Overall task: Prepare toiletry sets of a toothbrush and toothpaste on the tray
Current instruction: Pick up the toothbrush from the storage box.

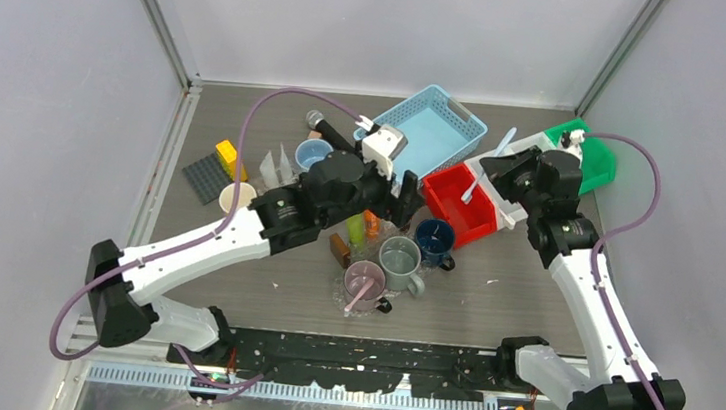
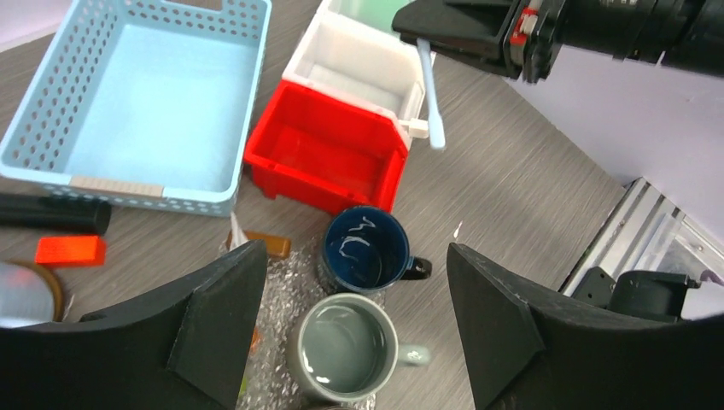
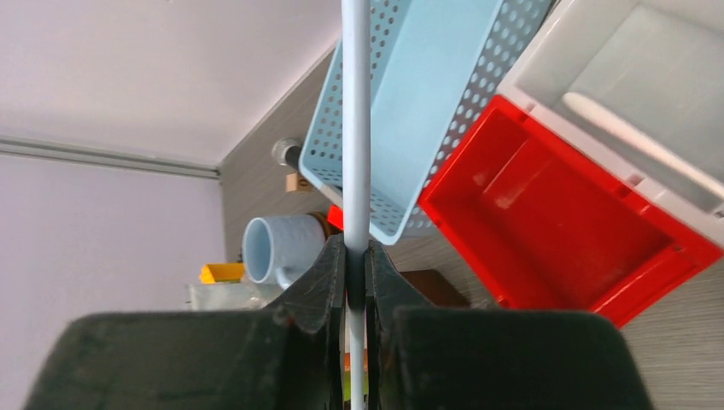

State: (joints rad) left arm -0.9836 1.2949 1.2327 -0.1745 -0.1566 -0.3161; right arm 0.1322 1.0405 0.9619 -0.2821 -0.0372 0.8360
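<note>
My right gripper (image 3: 356, 265) is shut on the handle of a white toothbrush (image 3: 356, 128), which hangs tilted above the white bin (image 1: 505, 182) and red bin (image 1: 459, 204). The same toothbrush (image 2: 429, 94) shows in the left wrist view, under the right gripper (image 2: 478, 34). My left gripper (image 2: 359, 333) is open and empty, hovering behind a grey mug (image 2: 341, 346). The light blue perforated tray (image 1: 432, 126) is empty. An orange toothpaste tube (image 1: 370, 224) and a green one (image 1: 355, 229) lie under the left wrist. A pink toothbrush (image 1: 360, 293) stands in a pink mug (image 1: 364, 284).
A navy mug (image 2: 367, 248) stands beside the grey mug on bubble wrap. A black microphone (image 1: 326, 126), a light blue mug (image 1: 312, 153), a green bin (image 1: 590, 157) and a yellow block (image 1: 230, 159) lie around. A white stick-like item (image 3: 627, 137) rests in the white bin.
</note>
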